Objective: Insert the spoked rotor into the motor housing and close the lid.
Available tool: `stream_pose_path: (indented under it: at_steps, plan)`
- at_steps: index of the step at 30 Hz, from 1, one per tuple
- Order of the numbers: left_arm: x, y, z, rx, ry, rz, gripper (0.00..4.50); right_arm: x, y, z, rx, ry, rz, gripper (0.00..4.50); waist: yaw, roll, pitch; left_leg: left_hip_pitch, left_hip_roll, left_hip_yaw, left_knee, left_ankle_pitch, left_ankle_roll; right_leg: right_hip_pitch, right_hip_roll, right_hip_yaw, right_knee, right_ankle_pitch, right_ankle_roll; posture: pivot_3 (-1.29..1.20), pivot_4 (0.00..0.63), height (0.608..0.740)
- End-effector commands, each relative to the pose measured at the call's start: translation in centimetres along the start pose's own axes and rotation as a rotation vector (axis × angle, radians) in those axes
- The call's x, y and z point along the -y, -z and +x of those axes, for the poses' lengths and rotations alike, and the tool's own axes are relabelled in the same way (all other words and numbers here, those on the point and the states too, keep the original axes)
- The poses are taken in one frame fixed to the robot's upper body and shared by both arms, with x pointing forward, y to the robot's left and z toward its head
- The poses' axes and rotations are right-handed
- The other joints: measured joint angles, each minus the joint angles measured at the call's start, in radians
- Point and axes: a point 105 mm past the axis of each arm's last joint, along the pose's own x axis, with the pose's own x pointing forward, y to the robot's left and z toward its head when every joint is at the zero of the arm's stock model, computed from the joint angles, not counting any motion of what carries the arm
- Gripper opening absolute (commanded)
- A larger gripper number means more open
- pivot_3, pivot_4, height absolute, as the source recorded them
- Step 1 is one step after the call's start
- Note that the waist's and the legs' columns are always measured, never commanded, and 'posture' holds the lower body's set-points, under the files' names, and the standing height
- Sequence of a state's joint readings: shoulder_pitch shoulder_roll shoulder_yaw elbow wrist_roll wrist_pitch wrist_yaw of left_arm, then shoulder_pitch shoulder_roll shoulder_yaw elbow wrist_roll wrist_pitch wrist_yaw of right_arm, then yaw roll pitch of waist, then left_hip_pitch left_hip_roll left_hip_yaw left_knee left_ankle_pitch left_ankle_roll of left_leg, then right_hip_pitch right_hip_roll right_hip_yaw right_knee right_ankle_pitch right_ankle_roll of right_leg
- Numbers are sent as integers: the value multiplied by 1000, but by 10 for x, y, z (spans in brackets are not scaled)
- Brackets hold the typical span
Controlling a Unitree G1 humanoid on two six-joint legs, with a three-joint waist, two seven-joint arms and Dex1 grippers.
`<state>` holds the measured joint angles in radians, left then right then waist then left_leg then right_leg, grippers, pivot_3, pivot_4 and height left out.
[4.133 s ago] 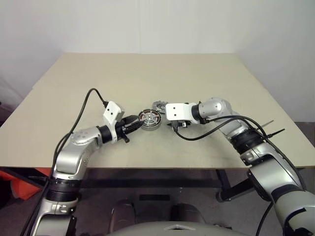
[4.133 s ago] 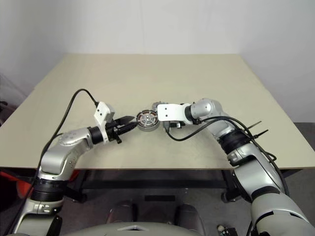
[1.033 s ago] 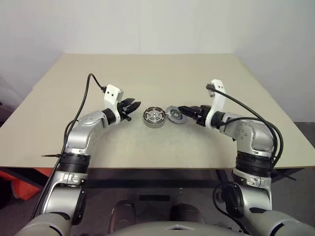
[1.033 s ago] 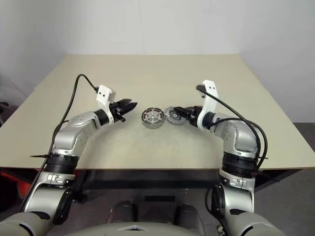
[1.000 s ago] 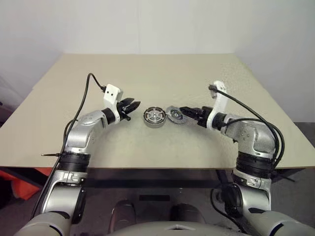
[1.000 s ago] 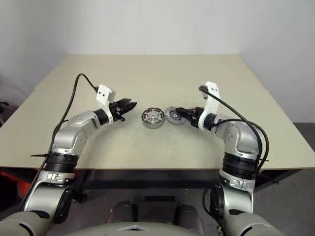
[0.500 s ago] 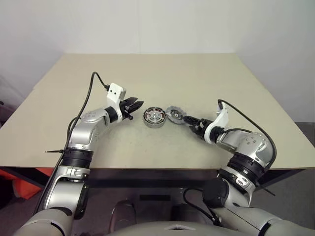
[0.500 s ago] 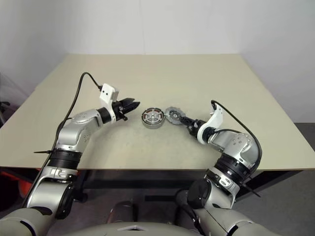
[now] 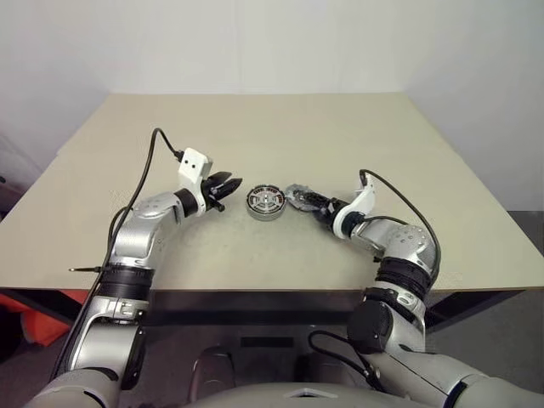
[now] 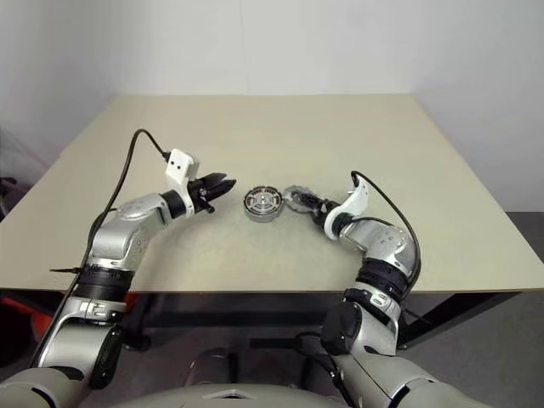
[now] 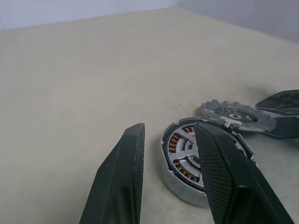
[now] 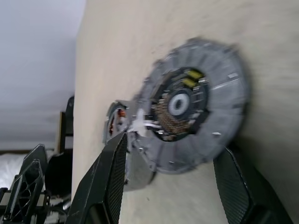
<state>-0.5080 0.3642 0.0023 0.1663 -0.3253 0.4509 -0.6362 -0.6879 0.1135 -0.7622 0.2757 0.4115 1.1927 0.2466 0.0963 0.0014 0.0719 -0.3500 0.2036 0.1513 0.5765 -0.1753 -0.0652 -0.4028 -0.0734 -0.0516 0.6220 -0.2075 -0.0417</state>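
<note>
**Mid-table, lid bracketed for pickup**

Near the table's (image 9: pixel 102 170) centre, the lid (image 9: pixel 299 196) lies flat beside the motor housing (image 9: pixel 264 202), spoked rotor seemingly already seated inside. Right gripper (image 12: pixel 175 172) straddles the lid, fingers apart, not yet clamped; left gripper (image 9: pixel 228 185) waits open by the housing, probably to steady it.

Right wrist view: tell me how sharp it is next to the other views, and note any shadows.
Right wrist view: the lid and the table look soft, smeared as if by motion. Left wrist view: the motor housing is fairly crisp, with a faint shadow under it on the table. Left eye view: even, diffuse light, and only soft shadows under the arms.
</note>
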Motion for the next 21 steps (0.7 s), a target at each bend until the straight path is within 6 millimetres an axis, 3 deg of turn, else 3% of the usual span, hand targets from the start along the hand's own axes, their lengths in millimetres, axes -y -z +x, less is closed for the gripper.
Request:
stream_pose_path:
  at_steps: [1, 12, 17, 21]
  plan:
    - [-2, -15, -6, 39, -17, 42, 1775, -36, -5, 14, 39, -140, -61, 3131, 0, 0, 0, -1, 0, 0, 0, 0, 1, 0, 0, 0, 0, 0, 0, 0, 0, 740]
    - [-1, -9, -14, 24, -36, 37, 1775, -81, -8, 29, 84, -305, -271, 3131, -1, 0, 0, -3, 0, 0, 0, -2, 3, -1, 0, -1, -2, 3, -7, 0, 0, 740]
    - [-2, -8, -16, 21, -49, 39, 1775, -103, 9, 28, 38, -397, -402, 3131, -1, 0, 0, -3, 0, 0, 0, -2, 3, -1, 0, -1, -2, 3, -7, 0, 0, 740]
    - [-5, -9, -18, 22, -60, 41, 1775, -106, 20, 30, 6, -398, -501, 3131, -1, 0, 0, -3, 0, 0, 0, -2, 4, -1, 0, -1, -2, 3, -7, 0, 0, 740]
